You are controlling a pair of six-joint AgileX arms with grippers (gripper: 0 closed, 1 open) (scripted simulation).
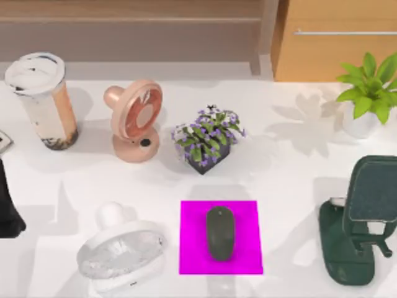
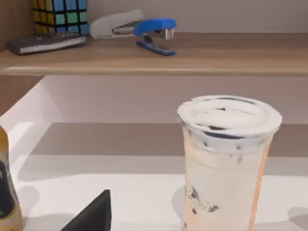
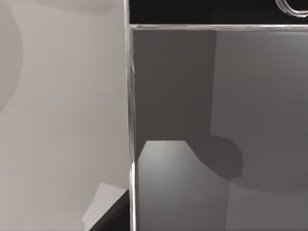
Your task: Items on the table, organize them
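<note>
On the magenta square pad (image 1: 248,239) at the front of the glossy white tabletop (image 1: 291,186), the dark grey oval mouse (image 1: 220,233) is lying squarely, seemingly already tidied. The silver-edged black smartphone (image 3: 202,120) is close to the right gripper; the dark green stand (image 1: 347,251) at the right is empty. The tall orange-beige lidded cup (image 1: 43,102) is standing far left, facing the left arm's camera. Neither gripper's jaws can be judged.

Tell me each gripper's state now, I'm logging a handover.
Left gripper: cannot be told; near the drink cup.
Right gripper: cannot be told; close to the smartphone.
</note>
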